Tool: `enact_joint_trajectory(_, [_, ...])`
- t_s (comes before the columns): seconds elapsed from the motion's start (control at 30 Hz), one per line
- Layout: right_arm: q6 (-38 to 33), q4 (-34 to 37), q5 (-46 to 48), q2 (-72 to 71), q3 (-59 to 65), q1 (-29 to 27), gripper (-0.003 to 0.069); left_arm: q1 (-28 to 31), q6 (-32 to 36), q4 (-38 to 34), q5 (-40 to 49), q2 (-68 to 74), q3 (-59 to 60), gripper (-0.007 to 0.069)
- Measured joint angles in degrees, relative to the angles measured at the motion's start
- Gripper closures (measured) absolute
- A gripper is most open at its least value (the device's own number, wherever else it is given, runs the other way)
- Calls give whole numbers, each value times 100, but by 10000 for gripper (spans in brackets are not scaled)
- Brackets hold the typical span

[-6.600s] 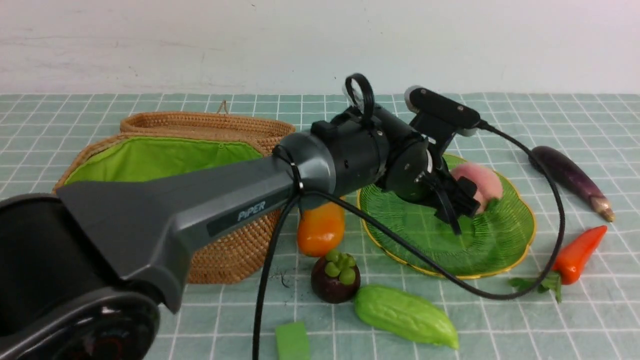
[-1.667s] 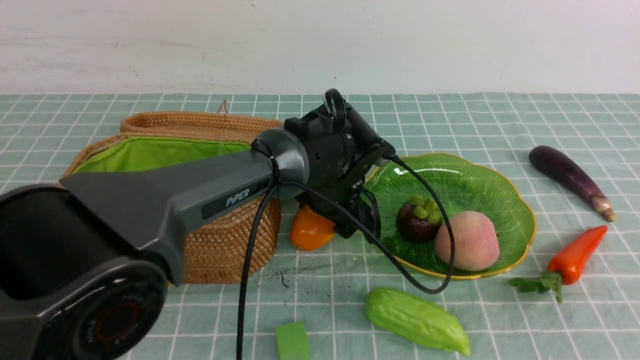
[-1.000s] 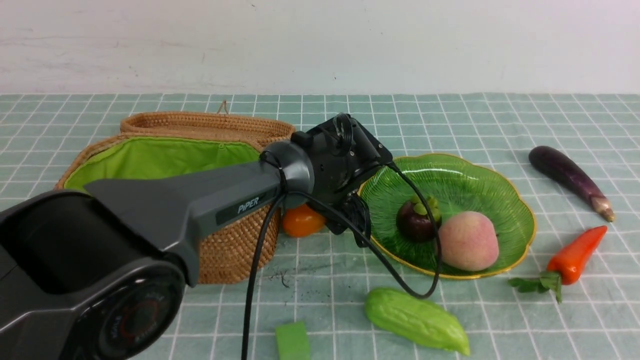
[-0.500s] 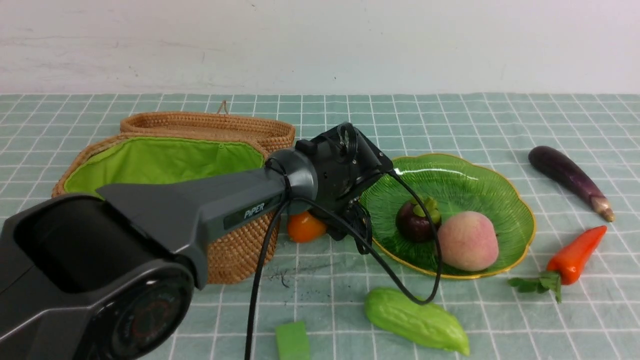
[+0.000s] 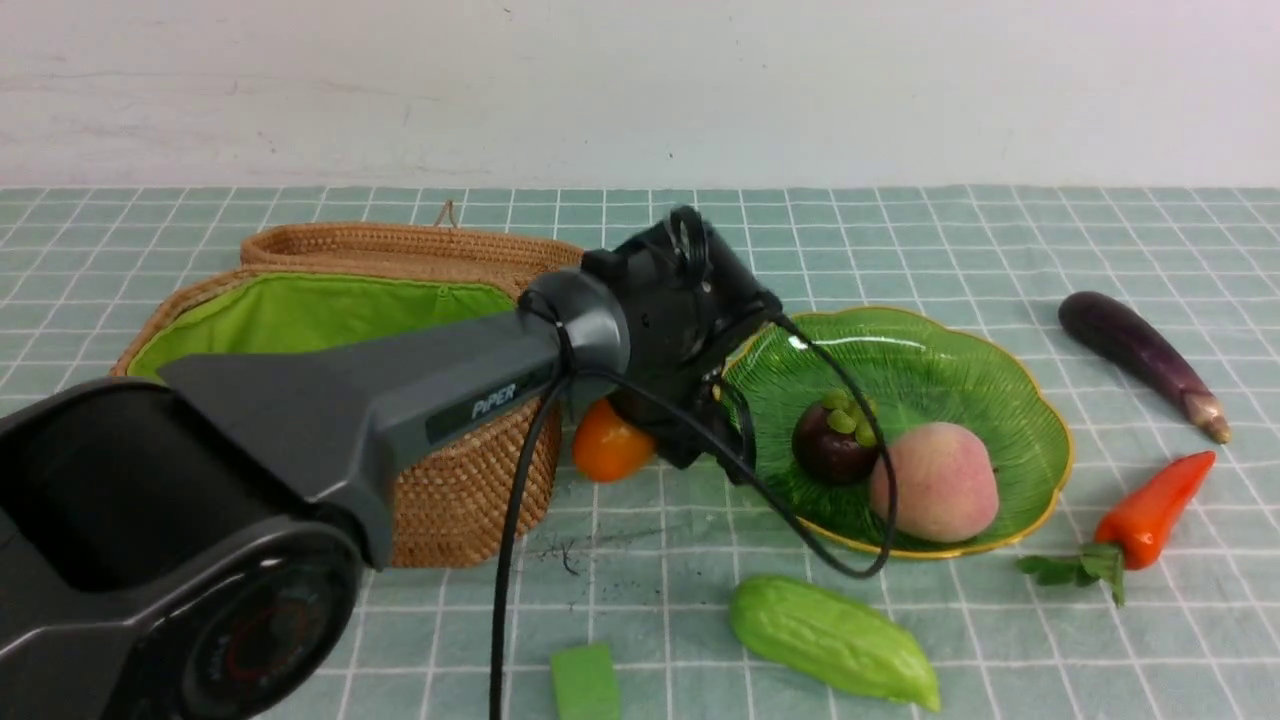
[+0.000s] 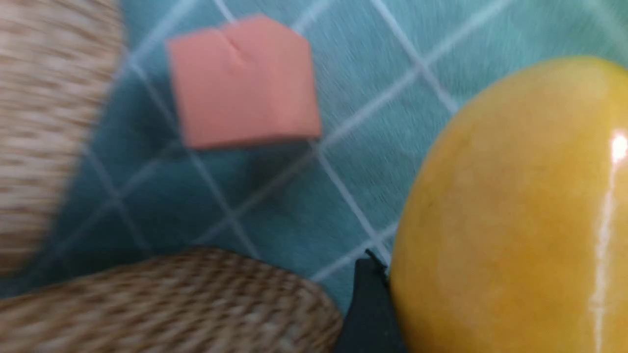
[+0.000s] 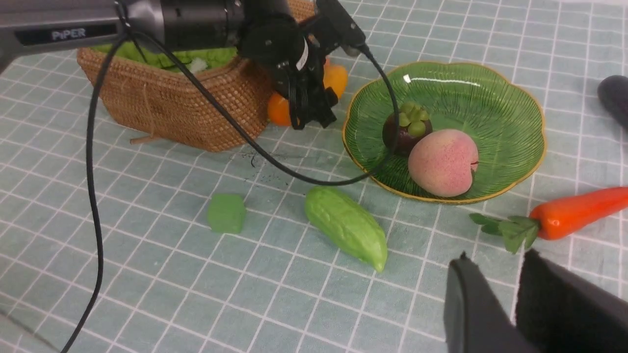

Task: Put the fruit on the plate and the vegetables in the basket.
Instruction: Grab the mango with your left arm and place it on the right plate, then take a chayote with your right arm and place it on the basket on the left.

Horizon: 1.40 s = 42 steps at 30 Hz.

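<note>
My left gripper (image 5: pixel 685 440) reaches down between the basket (image 5: pixel 330 320) and the plate (image 5: pixel 1000 400), shut on the orange-yellow mango (image 5: pixel 607 450). Close up, one dark finger (image 6: pixel 368 304) presses against the mango (image 6: pixel 515 220); the other finger is hidden. The mangosteen (image 5: pixel 835 445) and the peach (image 5: pixel 935 480) lie on the plate. The bitter gourd (image 5: pixel 835 640), carrot (image 5: pixel 1150 505) and eggplant (image 5: pixel 1135 355) lie on the cloth. My right gripper (image 7: pixel 496 257) hovers high above the table, open by a narrow gap, holding nothing.
A small green cube (image 5: pixel 585 680) lies near the front edge. A small orange cube (image 6: pixel 243 81) sits on the cloth behind the mango, beside the basket's wicker wall (image 6: pixel 167 304). The left arm's black cable (image 5: pixel 800 520) droops over the plate's near rim.
The left gripper's jaws have narrowed onto the mango and the wrist has come down since the oldest frame. Since the oldest frame, the mangosteen has gone from the cloth onto the plate.
</note>
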Motion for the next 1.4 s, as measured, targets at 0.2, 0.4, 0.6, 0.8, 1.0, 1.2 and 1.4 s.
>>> enact_joint_trajectory(0.2, [0,0,-217,0,0,0,498,-299,391,-728,-376,-425,-701,109])
enact_joint_trajectory(0.4, [0,19,-243,0,0,0,498,-294,1264,-2154,-889,-80,-1113,109])
enact_joint_trajectory(0.6, [0,121,-195,0,0,0,498,-193,1752,-2221,-1288,295,-1115,109])
enact_joint_trajectory(0.8, [0,152,-95,0,0,0,498,-108,1831,-2196,-1632,431,-1115,78])
enact_joint_trajectory(1.0, [0,152,-77,0,0,0,498,-108,1831,-2190,-1668,431,-1115,-3])
enact_joint_trajectory(1.2, [0,152,-75,0,0,0,496,-108,1831,-2392,-1191,274,-1115,11])
enact_joint_trajectory(1.4, [0,130,-81,27,0,0,496,-108,1831,-2566,-172,-553,-1115,132])
